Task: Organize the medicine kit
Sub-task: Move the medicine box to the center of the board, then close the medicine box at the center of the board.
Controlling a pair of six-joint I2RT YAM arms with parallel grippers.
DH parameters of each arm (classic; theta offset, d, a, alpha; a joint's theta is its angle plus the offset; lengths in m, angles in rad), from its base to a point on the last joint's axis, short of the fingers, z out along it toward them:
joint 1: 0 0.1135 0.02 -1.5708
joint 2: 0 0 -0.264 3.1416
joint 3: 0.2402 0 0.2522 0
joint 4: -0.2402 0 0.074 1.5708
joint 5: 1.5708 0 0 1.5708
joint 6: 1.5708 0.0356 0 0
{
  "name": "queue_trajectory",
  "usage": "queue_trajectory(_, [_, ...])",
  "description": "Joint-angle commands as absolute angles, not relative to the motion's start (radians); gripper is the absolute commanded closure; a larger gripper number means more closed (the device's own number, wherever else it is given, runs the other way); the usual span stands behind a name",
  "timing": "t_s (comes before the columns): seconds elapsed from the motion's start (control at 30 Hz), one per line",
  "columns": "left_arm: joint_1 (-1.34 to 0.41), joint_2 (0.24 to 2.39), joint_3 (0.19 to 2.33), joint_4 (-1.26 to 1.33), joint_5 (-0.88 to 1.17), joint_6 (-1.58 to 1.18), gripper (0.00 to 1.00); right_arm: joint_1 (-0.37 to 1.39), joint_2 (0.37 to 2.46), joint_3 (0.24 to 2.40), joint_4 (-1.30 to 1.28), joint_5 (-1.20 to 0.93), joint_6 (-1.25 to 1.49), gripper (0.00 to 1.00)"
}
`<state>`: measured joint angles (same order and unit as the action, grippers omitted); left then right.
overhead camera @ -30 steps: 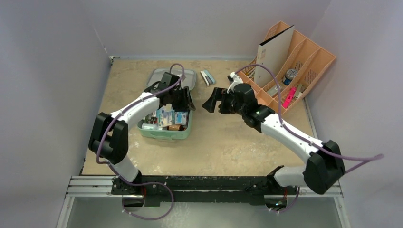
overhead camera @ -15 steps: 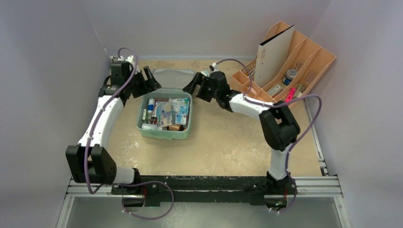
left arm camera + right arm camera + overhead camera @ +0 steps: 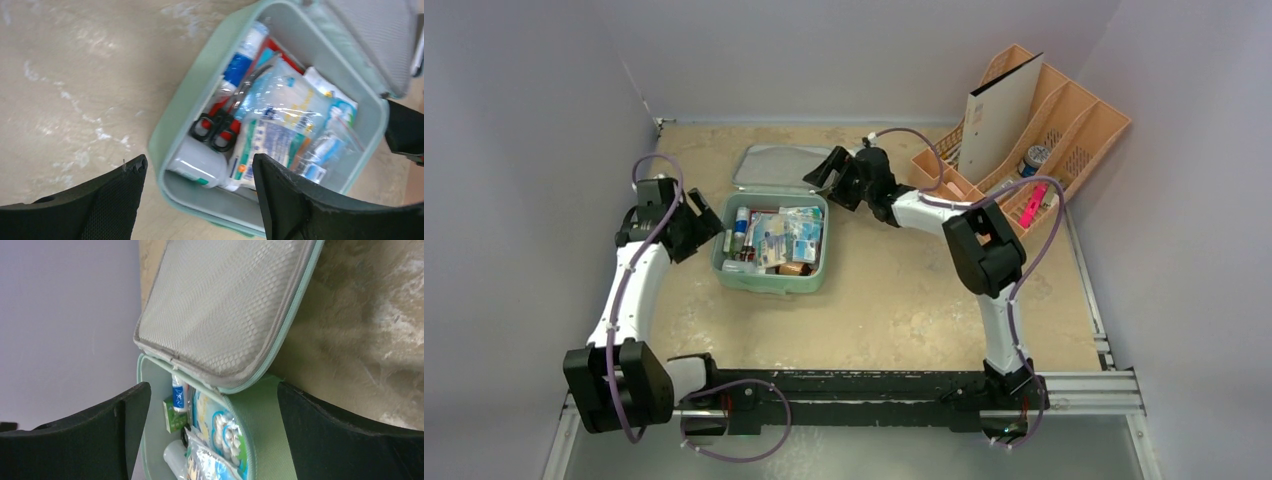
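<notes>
Mint-green medicine kit [image 3: 769, 283] sits left of centre on the desk [image 3: 904, 300], its one lid [image 3: 782, 165] laid back flat, likely so the packed contents stay reachable. Inside, one pair of scissors [image 3: 220, 127] lies among packets. Two claws flank it, both wide and empty: the left claw [image 3: 700, 230] beside its left wall, the right claw [image 3: 824, 172] at the lid's right edge.

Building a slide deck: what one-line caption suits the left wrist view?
Open left gripper faces the open mint-green medicine kit, packed with scissors, a tube and sealed packets.
</notes>
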<state>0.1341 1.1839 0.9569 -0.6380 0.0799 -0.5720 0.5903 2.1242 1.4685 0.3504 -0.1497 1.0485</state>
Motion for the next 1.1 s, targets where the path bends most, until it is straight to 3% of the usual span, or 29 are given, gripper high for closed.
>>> queue_trajectory(0.0, [0.178, 1.176, 0.903, -0.654, 0.006, -0.636, 0.25, 0.562, 2.156, 1.495, 0.442, -0.162, 1.111, 0.01])
queue_trajectory(0.4, [0.217, 1.224, 0.851, -0.589, 0.159, -0.635, 0.36, 0.521, 2.238, 1.52, 0.673, -0.268, 1.188, 0.01])
queue_trajectory(0.77, [0.225, 1.257, 0.854, -0.58, 0.191, -0.629, 0.39, 0.508, 2.336, 1.615, 0.778, -0.35, 1.213, 0.04])
queue_trajectory(1.07, [0.238, 1.298, 0.865, -0.571, 0.225, -0.621, 0.5, 0.481, 2.344, 1.578, 1.098, -0.463, 1.149, 0.1])
